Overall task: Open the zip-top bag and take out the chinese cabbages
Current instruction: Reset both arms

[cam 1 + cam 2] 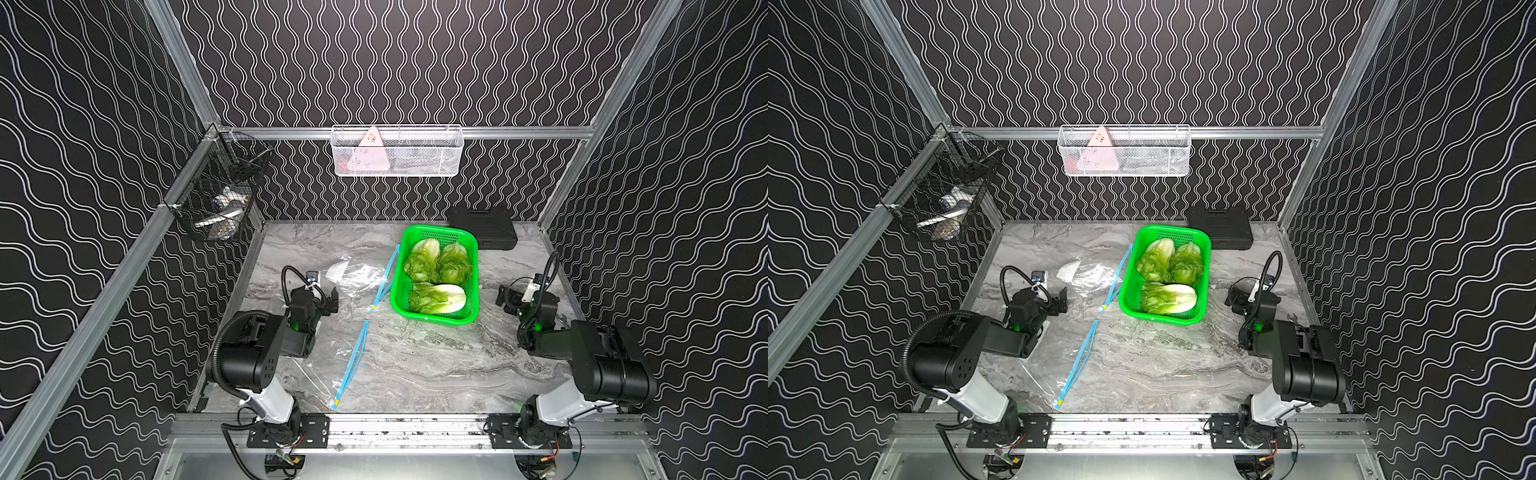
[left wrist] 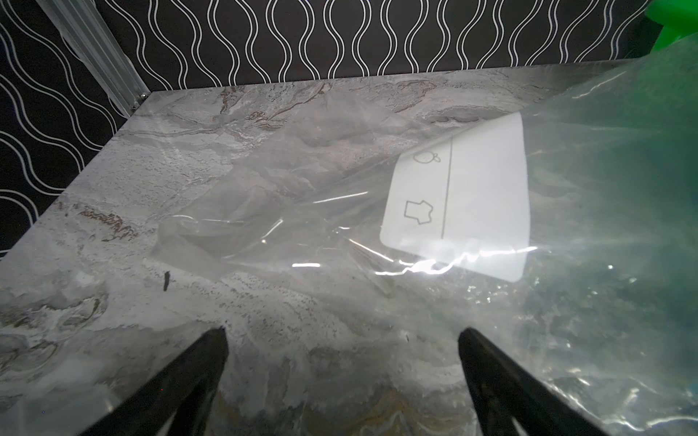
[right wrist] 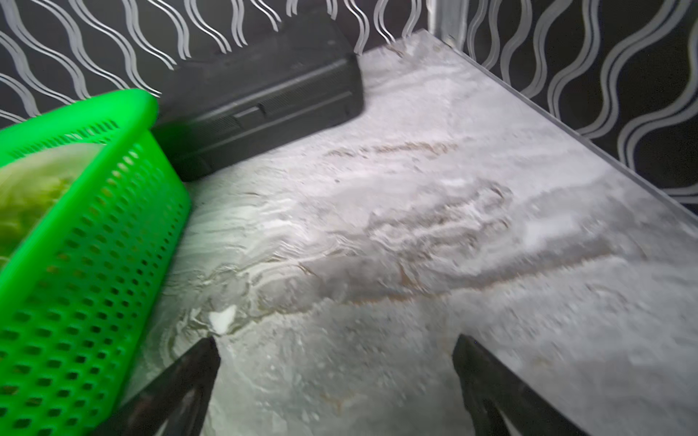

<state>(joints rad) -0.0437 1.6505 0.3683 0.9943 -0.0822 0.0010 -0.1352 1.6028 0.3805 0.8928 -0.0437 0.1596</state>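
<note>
Three chinese cabbages [image 1: 438,298] [image 1: 1169,298] lie in a green basket [image 1: 434,319] [image 1: 1160,318] at mid-table; one shows through its rim in the right wrist view [image 3: 34,188]. An empty clear zip-top bag [image 1: 357,274] [image 2: 415,226] with a white label and blue zip lies left of the basket. My left gripper [image 1: 332,301] [image 2: 342,339] stands open just short of that bag, holding nothing. Right of the basket [image 3: 75,264], my right gripper [image 1: 505,299] [image 3: 336,347] is open and empty above bare table.
A second clear bag with a blue zip [image 1: 353,361] lies flat near the front, beside the left arm. A black case [image 1: 484,226] [image 3: 264,98] sits at the back right behind the basket. Wire baskets hang on the back wall [image 1: 397,151] and left rail [image 1: 220,195].
</note>
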